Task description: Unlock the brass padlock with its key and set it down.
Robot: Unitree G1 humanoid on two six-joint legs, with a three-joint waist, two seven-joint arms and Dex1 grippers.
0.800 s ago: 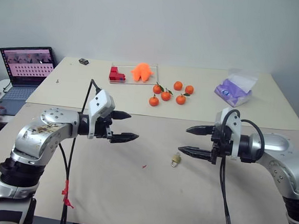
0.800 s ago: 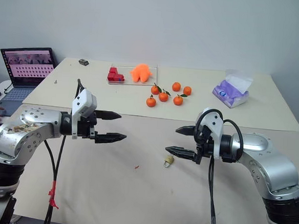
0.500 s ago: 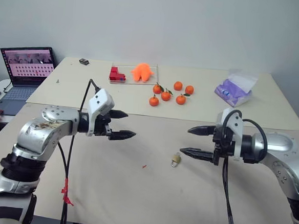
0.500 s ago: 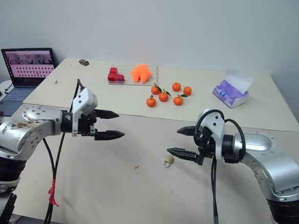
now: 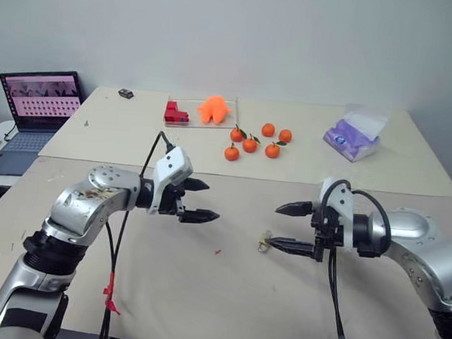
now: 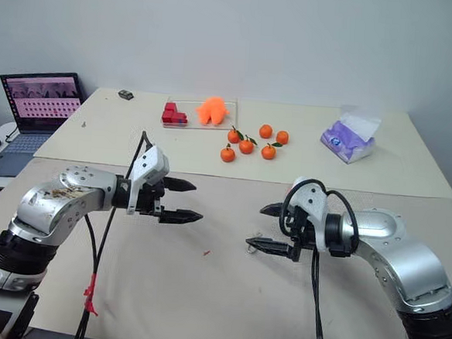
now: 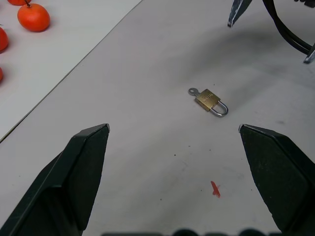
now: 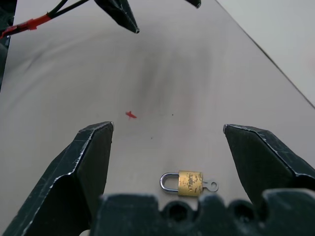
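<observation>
Your right gripper (image 5: 288, 228) stood wide open and empty, its lower finger partly hiding the brass padlock (image 7: 211, 101) from the head camera. The padlock lay flat on the near table (image 5: 202, 292), its key (image 7: 194, 92) in the keyhole; whether the shackle was latched, you could not tell. Your left gripper (image 5: 203, 200) hung open too, holding nothing, well apart from the lock. Farther back sat tangerines (image 5: 249, 145), a tissue pack (image 5: 354, 140) and a laptop (image 5: 38, 106), near the edge.

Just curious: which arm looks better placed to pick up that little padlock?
Probably the right. Its open gripper hangs right beside the padlock; the left gripper is open too but farther away.
</observation>
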